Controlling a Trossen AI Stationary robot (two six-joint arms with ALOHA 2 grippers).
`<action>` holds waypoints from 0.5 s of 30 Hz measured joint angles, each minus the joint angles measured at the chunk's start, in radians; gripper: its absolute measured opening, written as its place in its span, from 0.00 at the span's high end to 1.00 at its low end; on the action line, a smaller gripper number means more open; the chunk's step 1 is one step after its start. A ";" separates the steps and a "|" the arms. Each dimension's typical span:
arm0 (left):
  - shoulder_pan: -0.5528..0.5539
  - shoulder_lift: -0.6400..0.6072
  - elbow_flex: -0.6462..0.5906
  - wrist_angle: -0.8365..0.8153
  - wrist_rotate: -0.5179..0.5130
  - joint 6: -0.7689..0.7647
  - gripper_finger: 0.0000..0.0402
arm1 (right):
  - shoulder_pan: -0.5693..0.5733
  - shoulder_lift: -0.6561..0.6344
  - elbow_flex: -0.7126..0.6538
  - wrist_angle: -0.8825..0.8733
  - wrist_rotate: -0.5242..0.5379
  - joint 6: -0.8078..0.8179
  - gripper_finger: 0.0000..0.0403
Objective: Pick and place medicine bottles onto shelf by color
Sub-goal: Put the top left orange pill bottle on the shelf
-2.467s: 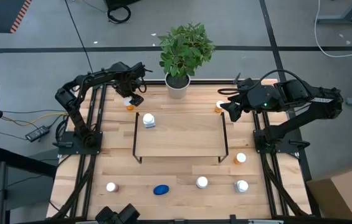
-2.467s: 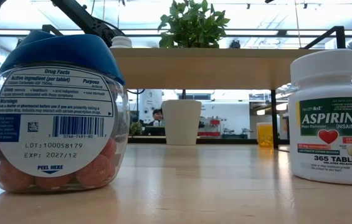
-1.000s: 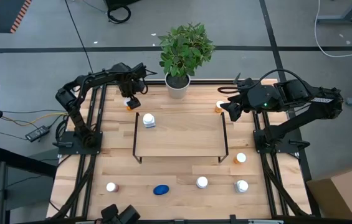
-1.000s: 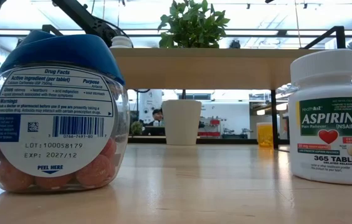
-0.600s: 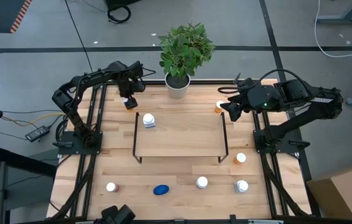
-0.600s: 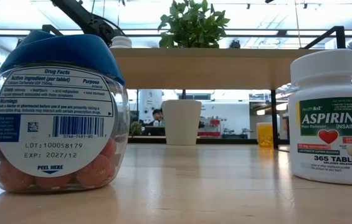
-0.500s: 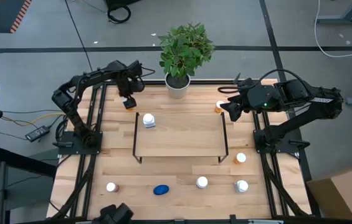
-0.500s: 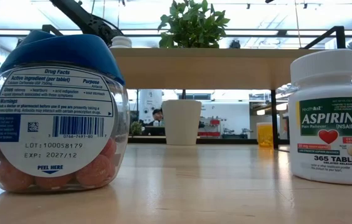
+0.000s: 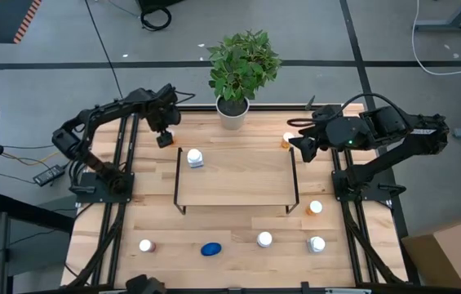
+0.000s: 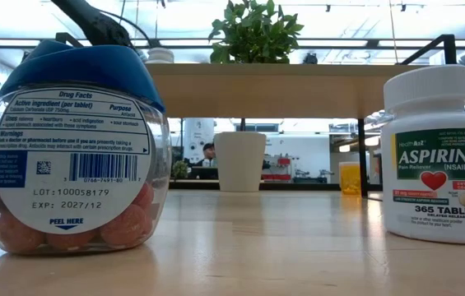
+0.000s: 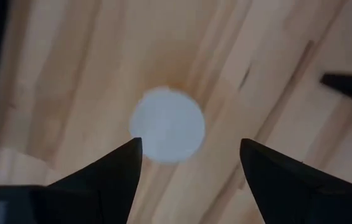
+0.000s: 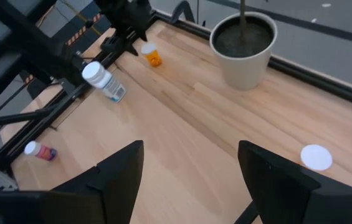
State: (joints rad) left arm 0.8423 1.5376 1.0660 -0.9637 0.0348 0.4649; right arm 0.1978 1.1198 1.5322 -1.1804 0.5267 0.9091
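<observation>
One blue-capped bottle (image 10: 76,148) of orange tablets beside aspirin bottle (image 10: 438,152).

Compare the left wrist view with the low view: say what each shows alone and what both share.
Only the left wrist view shows the left claw, open directly above a white-capped orange bottle. Only the low view shows the blue-capped bottle and the aspirin bottle up close, the shelf from the side, and the white plant pot. Both show the wooden tabletop.
</observation>
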 joint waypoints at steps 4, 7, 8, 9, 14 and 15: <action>-0.005 0.010 0.000 0.022 -0.020 -0.014 0.32 | 0.000 0.000 0.000 0.000 0.000 0.001 0.33; -0.005 0.046 0.000 0.019 -0.034 -0.038 0.32 | 0.000 0.000 0.000 0.000 -0.004 0.015 0.33; -0.005 0.052 0.001 0.023 -0.038 -0.044 0.32 | 0.001 0.000 0.000 0.000 -0.004 0.024 0.33; -0.005 0.058 0.002 0.025 -0.038 -0.047 0.32 | 0.002 0.000 0.000 0.000 -0.004 0.030 0.33; -0.007 0.067 -0.001 0.075 -0.049 -0.055 0.32 | 0.002 0.000 0.000 0.001 -0.011 0.036 0.33; -0.007 0.067 0.000 0.078 -0.050 -0.054 0.32 | 0.002 0.000 0.000 0.001 -0.011 0.039 0.33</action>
State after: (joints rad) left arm 0.8353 1.6043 1.0660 -0.8853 -0.0154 0.4105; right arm 0.1997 1.1199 1.5322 -1.1797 0.5156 0.9484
